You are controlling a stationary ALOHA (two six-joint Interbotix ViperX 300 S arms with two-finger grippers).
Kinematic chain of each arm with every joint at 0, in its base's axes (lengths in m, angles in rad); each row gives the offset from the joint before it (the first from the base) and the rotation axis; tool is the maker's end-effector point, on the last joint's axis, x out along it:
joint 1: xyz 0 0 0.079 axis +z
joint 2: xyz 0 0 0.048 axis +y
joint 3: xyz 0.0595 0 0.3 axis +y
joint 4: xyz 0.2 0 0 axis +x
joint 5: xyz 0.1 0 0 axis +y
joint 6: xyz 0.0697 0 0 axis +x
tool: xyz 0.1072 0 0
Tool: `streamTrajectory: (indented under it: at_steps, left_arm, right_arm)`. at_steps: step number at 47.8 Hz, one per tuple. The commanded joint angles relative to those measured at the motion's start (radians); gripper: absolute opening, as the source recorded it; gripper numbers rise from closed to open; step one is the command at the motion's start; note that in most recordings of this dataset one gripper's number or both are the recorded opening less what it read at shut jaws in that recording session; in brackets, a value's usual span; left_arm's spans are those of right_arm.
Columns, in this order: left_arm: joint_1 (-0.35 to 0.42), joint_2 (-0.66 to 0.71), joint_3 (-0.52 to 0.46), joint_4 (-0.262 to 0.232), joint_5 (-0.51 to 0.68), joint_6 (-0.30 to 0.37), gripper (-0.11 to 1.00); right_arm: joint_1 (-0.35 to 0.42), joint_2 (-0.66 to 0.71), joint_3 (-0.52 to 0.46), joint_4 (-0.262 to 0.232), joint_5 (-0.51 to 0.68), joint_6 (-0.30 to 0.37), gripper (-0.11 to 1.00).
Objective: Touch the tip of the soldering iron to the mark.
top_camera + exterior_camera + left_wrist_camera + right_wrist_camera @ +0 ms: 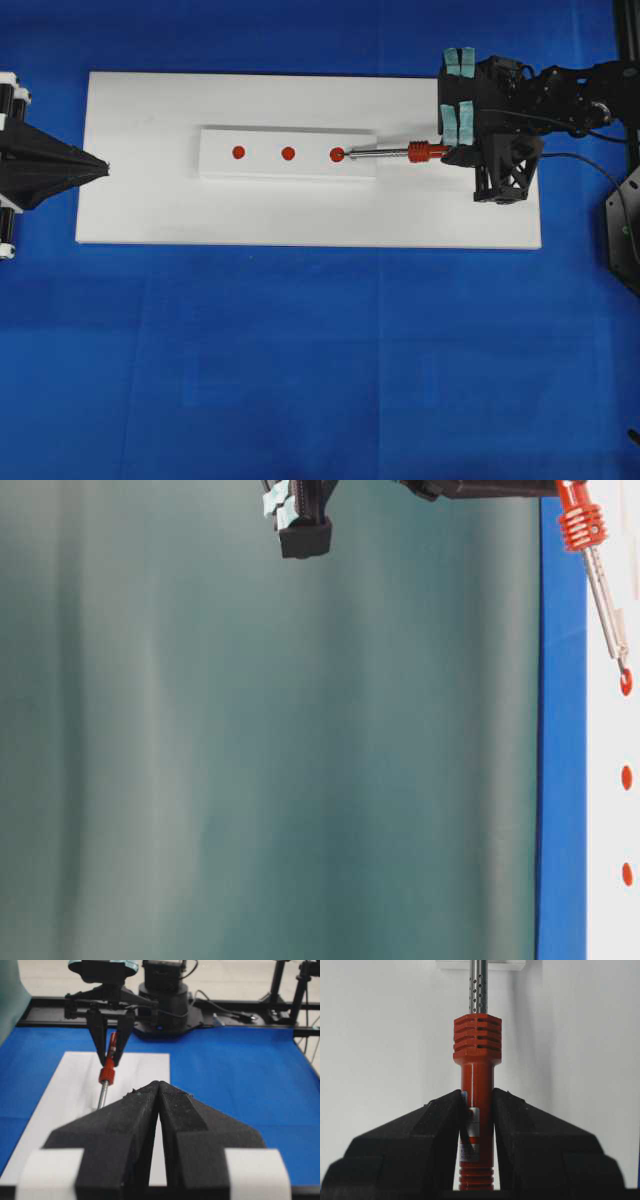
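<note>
Fingers (440, 1130) of the right gripper (477, 1132): pressed narrow against both sides of the soldering iron (476, 1090), gripping the red-orange handle just behind the ribbed red collar (477, 1035). Fingers (125, 1125) of the left gripper (158, 1090): pressed together, nothing between them, parked at the left edge of the overhead view, just over the short end of the white board (150, 215) and well apart from the iron.

Seen from above: iron held almost level, pointing left from the right gripper, silver shaft (385, 154) running from the collar out over the end of a raised white block (288, 170). Lying on the white board, itself on the blue counter (320, 350). Three red marks in a row along the block; tip (346, 157) right at the edge of the rightmost mark (336, 154), the other two marks well clear to the left. Touching or only just above — cannot tell from overhead.

Table-level view: shaft slanting toward the marked surface, tip meeting the nearest red mark, no visible gap. Grey-green backdrop (250, 740) filling most of that view.

Right wrist view: perforated silver shaft rising straight from the collar toward the block, a small label on the handle between the fingers. Black cord (590, 165) trailing off behind the right arm.
</note>
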Motion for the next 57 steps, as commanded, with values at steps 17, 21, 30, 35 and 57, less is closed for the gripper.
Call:
streamTrajectory:
  at_steps: [17,21,30,35,57]
  left_arm:
    - [-0.002,0.006,-0.012,0.002,-0.011,-0.002,0.02]
    - [-0.002,0.005,-0.012,0.002,-0.011,-0.002,0.02]
    - [-0.002,0.006,-0.012,0.002,-0.011,-0.002,0.02]
    - [-0.002,0.006,-0.012,0.002,-0.011,-0.002,0.02]
    - [-0.002,0.005,-0.014,0.002,-0.011,-0.002,0.02]
  right_arm:
    - [0.002,-0.008,-0.012,0.002,-0.006,0.000,0.06]
    - [0.002,-0.008,-0.012,0.002,-0.006,0.000,0.06]
    - [0.000,-0.018,-0.020,0.003,-0.006,0.002,0.06]
    - [0.000,-0.052,-0.029,0.003,-0.002,0.002,0.06]
    - [-0.011,-0.225,-0.066,-0.002,0.058,0.021,0.06]
